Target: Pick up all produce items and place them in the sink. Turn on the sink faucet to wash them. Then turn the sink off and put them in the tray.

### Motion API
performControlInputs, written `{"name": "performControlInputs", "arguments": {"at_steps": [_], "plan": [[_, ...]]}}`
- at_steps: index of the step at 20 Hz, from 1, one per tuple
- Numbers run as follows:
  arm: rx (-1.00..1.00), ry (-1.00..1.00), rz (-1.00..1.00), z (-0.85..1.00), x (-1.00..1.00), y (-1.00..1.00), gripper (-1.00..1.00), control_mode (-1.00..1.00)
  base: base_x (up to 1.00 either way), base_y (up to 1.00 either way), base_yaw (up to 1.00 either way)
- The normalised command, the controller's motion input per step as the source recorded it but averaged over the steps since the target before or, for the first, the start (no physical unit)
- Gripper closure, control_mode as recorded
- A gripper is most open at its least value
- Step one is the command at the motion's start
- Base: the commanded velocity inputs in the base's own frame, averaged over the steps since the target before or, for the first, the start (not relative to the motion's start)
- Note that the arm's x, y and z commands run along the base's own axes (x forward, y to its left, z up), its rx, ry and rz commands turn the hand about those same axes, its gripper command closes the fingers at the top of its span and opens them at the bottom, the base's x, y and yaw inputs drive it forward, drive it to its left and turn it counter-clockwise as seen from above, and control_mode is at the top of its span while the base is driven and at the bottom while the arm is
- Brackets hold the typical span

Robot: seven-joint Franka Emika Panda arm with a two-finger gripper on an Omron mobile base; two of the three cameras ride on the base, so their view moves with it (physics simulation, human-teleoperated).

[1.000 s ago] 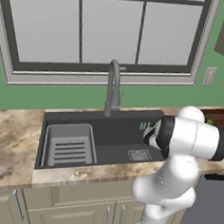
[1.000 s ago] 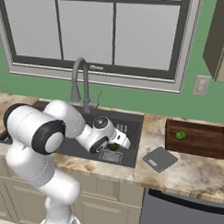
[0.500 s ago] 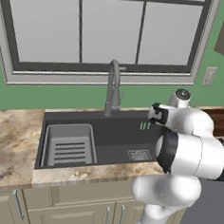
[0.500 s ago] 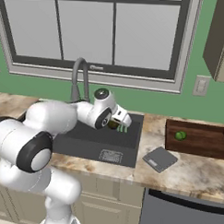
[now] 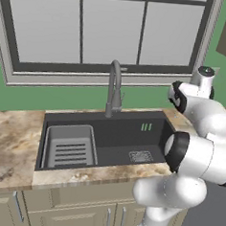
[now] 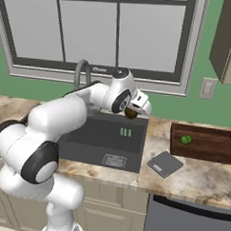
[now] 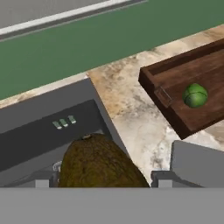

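Since the earlier frame the arm has risen out of the sink point(image 6: 100, 135) and swung toward the tray point(image 6: 206, 145). The end effector point(image 6: 132, 112) now hangs above the sink's right rim, closed on the dark brown produce item point(image 7: 98, 164), which sits between its two fingers. The bright green produce item point(image 7: 195, 95) lies inside the wooden tray on the tabletop point(image 6: 191, 175), well apart from the end effector. A grey ribbed rack point(image 5: 69, 147) sits in the left part of the sink.

A glossy white arm point(image 6: 65, 115) of bulbous rounded segments, with dark grey bands at its joints.
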Motion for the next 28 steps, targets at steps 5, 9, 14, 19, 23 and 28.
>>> {"name": "performControlInputs", "arguments": {"at_steps": [5,9,14,19,23,28], "plan": [[-0.02,0.00,-0.17,0.03,0.00,-1.00,1.00,-1.00,0.00,0.00,0.00],[-0.01,0.00,-0.14,-0.21,0.00,-0.91,1.00,-1.00,0.00,0.00,0.00],[0.00,0.00,-0.11,-0.08,0.00,-0.84,1.00,-1.00,0.00,0.00,0.00],[0.00,-0.01,-0.05,-0.08,0.00,-0.66,1.00,-1.00,0.00,0.00,0.00],[0.00,-0.04,-0.03,-0.26,0.00,-0.55,1.00,-1.00,0.00,0.00,0.00],[0.00,-0.04,-0.01,-0.32,0.00,-0.53,1.00,-1.00,0.00,0.00,0.00]]}}
